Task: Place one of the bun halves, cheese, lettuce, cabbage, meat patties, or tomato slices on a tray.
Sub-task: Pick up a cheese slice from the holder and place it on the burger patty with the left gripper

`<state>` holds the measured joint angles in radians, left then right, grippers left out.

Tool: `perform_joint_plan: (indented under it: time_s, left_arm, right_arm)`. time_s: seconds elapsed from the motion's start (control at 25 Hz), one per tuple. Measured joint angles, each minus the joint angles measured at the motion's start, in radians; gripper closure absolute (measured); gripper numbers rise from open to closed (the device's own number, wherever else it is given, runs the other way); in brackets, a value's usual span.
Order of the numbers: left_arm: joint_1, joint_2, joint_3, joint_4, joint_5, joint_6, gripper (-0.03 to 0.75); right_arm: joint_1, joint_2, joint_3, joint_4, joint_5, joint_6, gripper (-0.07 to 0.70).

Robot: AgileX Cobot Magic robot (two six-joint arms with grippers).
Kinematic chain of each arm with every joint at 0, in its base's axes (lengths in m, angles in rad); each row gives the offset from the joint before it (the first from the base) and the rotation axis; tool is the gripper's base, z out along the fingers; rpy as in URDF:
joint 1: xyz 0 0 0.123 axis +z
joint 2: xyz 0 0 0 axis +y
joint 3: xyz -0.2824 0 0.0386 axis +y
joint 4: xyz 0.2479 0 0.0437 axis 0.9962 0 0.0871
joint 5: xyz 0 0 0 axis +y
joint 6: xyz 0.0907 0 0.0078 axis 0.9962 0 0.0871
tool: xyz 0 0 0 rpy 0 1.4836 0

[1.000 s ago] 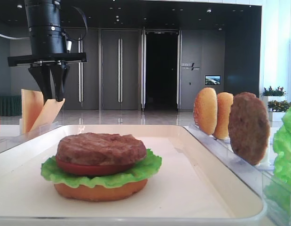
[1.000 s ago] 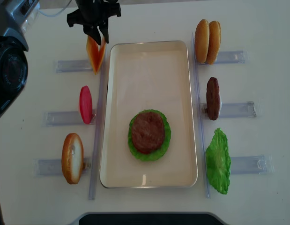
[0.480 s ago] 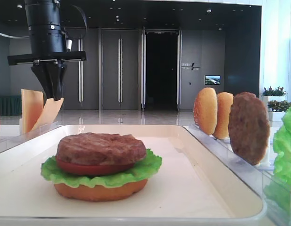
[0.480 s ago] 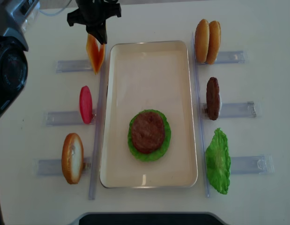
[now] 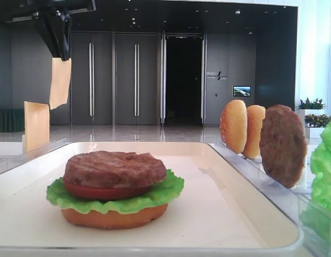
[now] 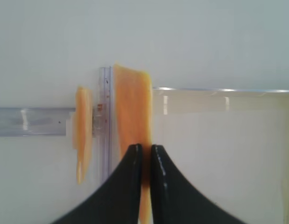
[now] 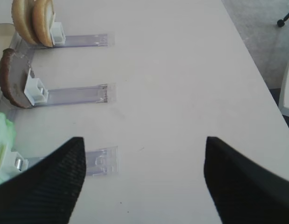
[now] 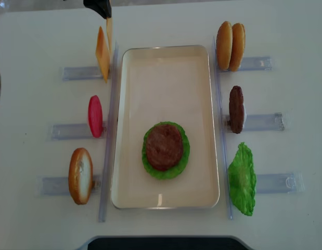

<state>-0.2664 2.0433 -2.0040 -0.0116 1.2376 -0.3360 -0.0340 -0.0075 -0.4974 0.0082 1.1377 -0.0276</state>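
Observation:
My left gripper (image 5: 61,51) is shut on a thin pale orange cheese slice (image 5: 60,83), which hangs from it in the air above the far-left rack. In the left wrist view the black fingers (image 6: 135,158) pinch the cheese (image 6: 132,107) edge-on, near the tray's far-left corner. A second cheese slice (image 8: 102,52) still stands in the rack. The cream-white tray (image 8: 166,78) holds a stack of bun, lettuce, tomato and a meat patty (image 8: 164,146). My right gripper (image 7: 144,182) is open over bare table, right of the racks, with nothing in it.
Clear racks flank the tray. On its right stand two bun halves (image 8: 230,46), a meat patty (image 8: 236,109) and lettuce (image 8: 242,178). On its left are a tomato slice (image 8: 95,115) and a bun half (image 8: 80,175).
My left gripper shut on the leaning cheese slice and rose, lifting it out of the rack. The other slice stayed standing. The tray's stack is unchanged.

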Motion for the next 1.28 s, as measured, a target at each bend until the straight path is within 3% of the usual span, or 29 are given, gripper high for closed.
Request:
perform_joint_plan:
  time_s: [0.24, 0.52, 0.96, 1.28]
  left_arm:
    - [0.000, -0.071, 0.057, -0.027, 0.002, 0.005, 0.691]
    - [0.000, -0.243, 0.325, -0.016, 0.002, 0.006, 0.691]
    - [0.000, -0.666, 0.748, -0.014, 0.002, -0.023, 0.692]
    - [0.000, -0.845, 0.907, -0.039, 0.002, -0.051, 0.692]
  right_arm:
    - [0.000, 0.000, 0.000, 0.000, 0.000, 0.000, 0.100]
    - [0.000, 0.000, 0.000, 0.005, 0.000, 0.000, 0.100]
    - [0.000, 0.000, 0.000, 0.007, 0.000, 0.000, 0.100]
    - [0.000, 0.000, 0.000, 0.003, 0.000, 0.000, 0.100]
